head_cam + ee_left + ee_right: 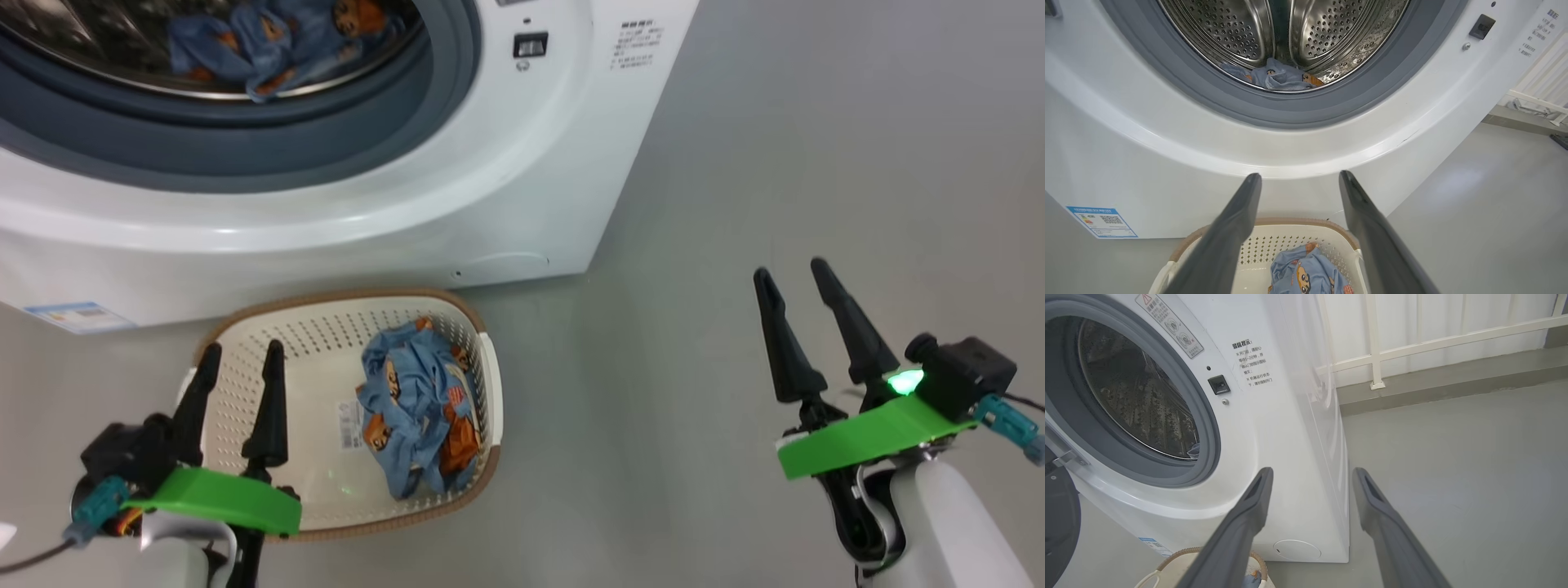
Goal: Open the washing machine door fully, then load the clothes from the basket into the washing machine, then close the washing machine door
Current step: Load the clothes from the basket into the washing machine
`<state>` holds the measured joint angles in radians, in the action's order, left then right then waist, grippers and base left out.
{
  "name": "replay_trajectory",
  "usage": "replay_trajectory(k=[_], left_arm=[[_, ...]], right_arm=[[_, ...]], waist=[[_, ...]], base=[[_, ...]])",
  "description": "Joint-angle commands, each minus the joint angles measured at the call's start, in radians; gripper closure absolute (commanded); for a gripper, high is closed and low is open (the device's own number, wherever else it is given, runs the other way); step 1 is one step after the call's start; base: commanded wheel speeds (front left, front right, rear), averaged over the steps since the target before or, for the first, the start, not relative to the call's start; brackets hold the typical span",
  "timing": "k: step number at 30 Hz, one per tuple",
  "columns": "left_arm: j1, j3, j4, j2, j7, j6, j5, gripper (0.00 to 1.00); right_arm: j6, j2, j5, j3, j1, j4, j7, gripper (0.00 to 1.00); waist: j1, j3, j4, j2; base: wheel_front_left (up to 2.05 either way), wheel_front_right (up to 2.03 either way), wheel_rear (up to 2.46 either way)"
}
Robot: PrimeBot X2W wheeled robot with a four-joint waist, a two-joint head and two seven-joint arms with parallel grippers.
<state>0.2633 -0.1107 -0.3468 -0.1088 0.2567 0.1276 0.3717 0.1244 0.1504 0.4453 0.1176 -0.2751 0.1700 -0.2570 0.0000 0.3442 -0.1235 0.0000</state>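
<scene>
Clothes (412, 392) in basket (343, 296), approx. under L tool (245, 345).

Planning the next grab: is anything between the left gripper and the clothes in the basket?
Nothing visible does. The open left gripper sits over the basket, and the clothes lie uncovered at its right side.

Washing machine (1282, 428), front panel right of the drum opening: printed notice (1251, 363) in Chinese, headed "温馨提示:"; the lines beneath are too small to read reliably; above it, a warning sticker (1169, 324) with a red triangle sign and round pictograms; lower left corner, a blue label (1102, 221) with a QR code, wording illegible; inside the basket (326, 339), a white label (351, 425), unreadable.
</scene>
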Motion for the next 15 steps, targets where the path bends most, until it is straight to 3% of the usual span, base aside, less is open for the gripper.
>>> replay_trajectory(k=[1,15], left_arm=[[0.034,0.017,0.004,-0.036,0.005,0.003,0.015,0.0],[0.205,-0.182,-0.203,-0.124,0.005,0.003,0.13,0.0]], right_arm=[[0.006,-0.004,-0.006,0.017,-0.021,-0.031,-0.005,0.0],[0.006,-0.017,-0.023,0.005,-0.07,-0.065,-0.005,0.0]], waist=[[0.0,0.052,-0.018,0.0],[0.0,0.214,-0.033,0.0]], base=[[0.0,0.0,0.0],[0.0,0.0,0.0]])
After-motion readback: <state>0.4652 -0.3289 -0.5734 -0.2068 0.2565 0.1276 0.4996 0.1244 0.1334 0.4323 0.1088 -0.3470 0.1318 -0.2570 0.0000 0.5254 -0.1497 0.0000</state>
